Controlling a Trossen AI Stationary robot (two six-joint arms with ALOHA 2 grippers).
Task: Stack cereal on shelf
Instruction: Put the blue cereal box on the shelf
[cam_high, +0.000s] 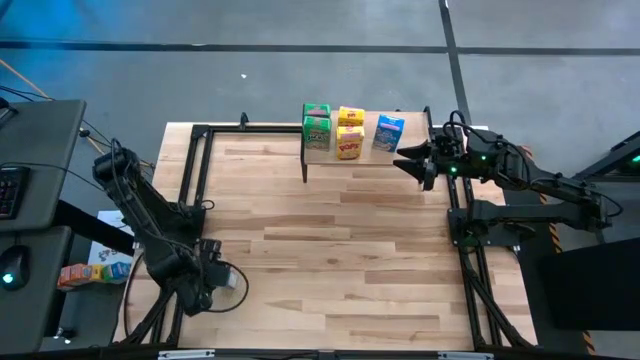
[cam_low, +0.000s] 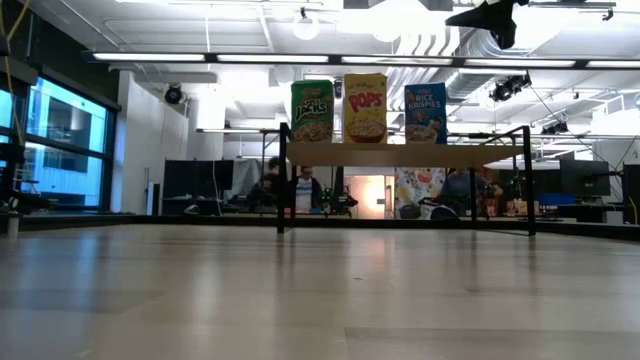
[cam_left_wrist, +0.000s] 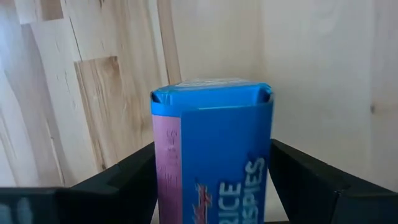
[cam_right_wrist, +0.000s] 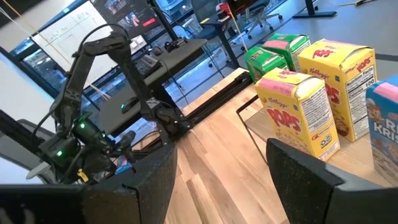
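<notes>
The shelf (cam_low: 400, 155) stands at the table's far edge on black legs. Green (cam_low: 313, 110), yellow (cam_low: 366, 107) and blue (cam_low: 425, 112) cereal boxes stand upright on its board. In the right wrist view there are two green boxes (cam_right_wrist: 267, 56), two yellow ones (cam_right_wrist: 301, 112) and the blue one (cam_right_wrist: 385, 118). My right gripper (cam_high: 415, 160) (cam_right_wrist: 221, 180) is open and empty, above the shelf's right part. My left gripper (cam_high: 228, 280) (cam_left_wrist: 211, 180), near the table's near left corner, is shut on another blue cereal box (cam_left_wrist: 214, 155). My left gripper pinches the blue cereal box between its two fingers, one on the pink narrow side (cam_left_wrist: 165, 180), the other on the opposite side (cam_left_wrist: 268, 180). The box's closed end (cam_left_wrist: 211, 90) sticks out past the fingertips. Whether any part rests on the table does not show.
Black frame rails (cam_high: 195, 170) (cam_high: 460, 215) run along the table's left and right sides. More colourful boxes (cam_high: 95, 270) lie off the table to the left, by a desk with a keyboard (cam_high: 10, 190). Bare planks (cam_high: 340, 250) fill the middle. People sit in the room behind (cam_low: 305, 190).
</notes>
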